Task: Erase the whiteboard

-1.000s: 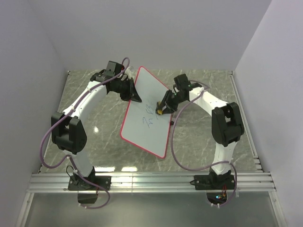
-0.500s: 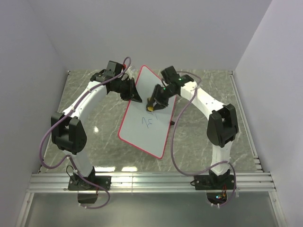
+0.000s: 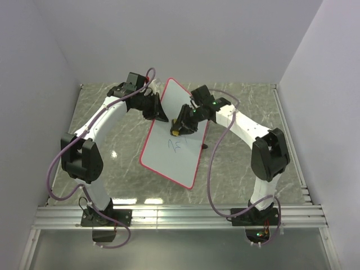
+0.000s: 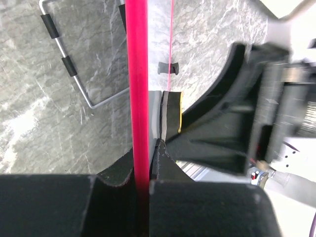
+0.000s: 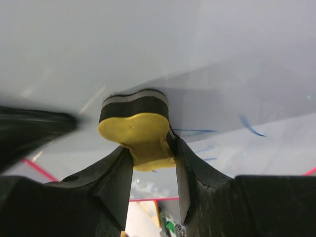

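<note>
My left gripper (image 3: 161, 115) is clamped on the red rim of the whiteboard (image 3: 169, 160) at its far left edge, so the board slants over the table (image 3: 112, 129). My right gripper (image 5: 150, 148) pinches a yellow eraser (image 5: 138, 131), pressed to the board's face just beyond the blue scribble (image 3: 175, 146).

I swept right gripper (image 3: 178, 127) leftward | eraser (image 3: 176, 133) now just beyond scribble | scribble (image 3: 175, 147) shrunk
</note>
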`<state>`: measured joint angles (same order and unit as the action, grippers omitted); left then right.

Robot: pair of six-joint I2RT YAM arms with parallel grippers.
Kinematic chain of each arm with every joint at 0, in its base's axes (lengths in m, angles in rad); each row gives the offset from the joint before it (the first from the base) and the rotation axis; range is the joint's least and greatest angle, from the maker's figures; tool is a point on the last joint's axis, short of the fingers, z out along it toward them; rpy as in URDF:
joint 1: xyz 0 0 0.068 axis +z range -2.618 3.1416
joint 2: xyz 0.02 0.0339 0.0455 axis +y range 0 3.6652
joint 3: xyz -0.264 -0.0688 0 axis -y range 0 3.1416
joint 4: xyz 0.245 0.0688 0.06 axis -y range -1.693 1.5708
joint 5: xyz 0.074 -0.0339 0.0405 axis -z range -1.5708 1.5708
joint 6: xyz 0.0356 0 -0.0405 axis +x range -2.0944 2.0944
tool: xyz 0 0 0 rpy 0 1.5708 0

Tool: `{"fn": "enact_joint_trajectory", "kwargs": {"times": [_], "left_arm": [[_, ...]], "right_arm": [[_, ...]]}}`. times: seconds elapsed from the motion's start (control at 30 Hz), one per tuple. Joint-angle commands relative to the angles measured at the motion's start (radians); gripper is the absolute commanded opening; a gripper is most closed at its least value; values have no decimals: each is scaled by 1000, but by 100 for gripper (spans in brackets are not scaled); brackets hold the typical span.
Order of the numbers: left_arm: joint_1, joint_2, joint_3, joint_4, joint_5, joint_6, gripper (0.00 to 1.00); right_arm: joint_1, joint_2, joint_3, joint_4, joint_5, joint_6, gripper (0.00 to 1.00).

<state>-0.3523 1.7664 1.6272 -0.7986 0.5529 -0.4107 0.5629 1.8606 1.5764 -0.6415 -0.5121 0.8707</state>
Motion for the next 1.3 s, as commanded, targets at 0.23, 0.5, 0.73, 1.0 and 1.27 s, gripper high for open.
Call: {"fn": "enact_joint_trajectory", "kwargs": {"times": [0.23, 0.5, 0.73, 1.0, 1.27], "left_arm": [[-65, 31, 3, -50, -291, 142, 0], [-65, 53, 45, -70, -286, 139, 0], [-68, 68, 31, -67, -286, 122, 0], [-68, 99, 76, -85, -266, 107, 0], [-68, 96, 82, -102, -274, 115, 0]], "right_arm": [[-15, 34, -428, 180, 107, -13, 0], [5, 16, -326, 137, 101, 10, 0], [103, -11, -20, 115, 67, 48, 0], [181, 25, 119, 75, 58, 60, 0], [147, -21, -134, 95, 116, 42, 0]]}}
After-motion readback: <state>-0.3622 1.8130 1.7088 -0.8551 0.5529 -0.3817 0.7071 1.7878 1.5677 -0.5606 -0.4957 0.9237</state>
